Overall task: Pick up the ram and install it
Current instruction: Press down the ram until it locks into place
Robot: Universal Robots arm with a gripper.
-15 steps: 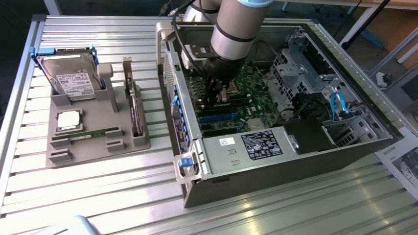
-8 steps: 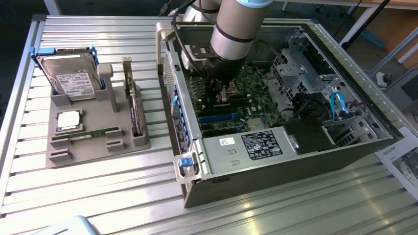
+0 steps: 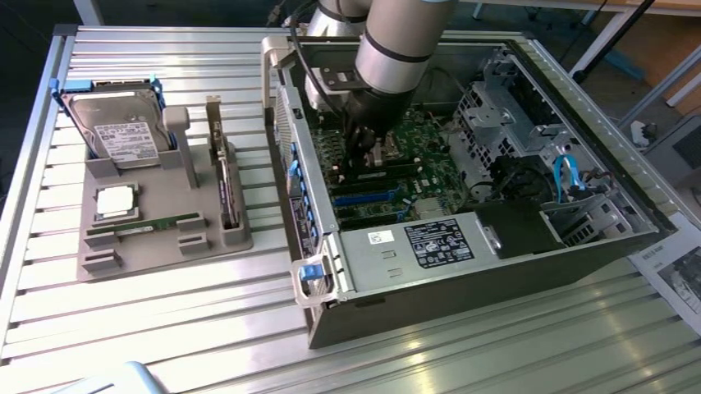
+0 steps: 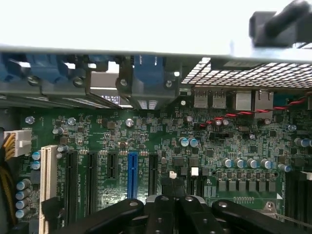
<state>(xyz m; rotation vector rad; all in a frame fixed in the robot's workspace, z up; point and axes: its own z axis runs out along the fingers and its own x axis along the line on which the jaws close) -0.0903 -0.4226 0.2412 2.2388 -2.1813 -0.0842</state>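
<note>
Tool [image 3: 353, 164] fingers are drawn fully together, reaching down into the open computer case [image 3: 570, 246] and poised just above the green motherboard [image 3: 428, 164]. Nothing can be made out between the fingers from either camera. In the wrist view the dark tool [image 4: 168, 207] hangs over the motherboard [image 4: 146, 131], close to a blue expansion slot [image 4: 132, 175] flanked by black slots, with a cream-coloured slot [image 4: 47, 185] farther along the same row and a twisted red-and-black wire [image 4: 243, 114] running near the rear ports.

Taking the computer case as the landmark: it lies on its side on the slatted metal bench [image 3: 164, 328], its side panel off. Beside the case, toward the exterior view's left, sits a grey holder tray [image 3: 176, 238]. One ram [image 3: 148, 224] stick stands on its long edge in the slotted holders of that tray, well apart from the tool. On the same tray, farther from the case's front corner, rest a square silver processor chip [image 3: 115, 201], a hard drive [image 3: 118, 131] standing upright in a blue frame, and an expansion card [image 3: 219, 164] set on edge on the side nearest the case.
</note>
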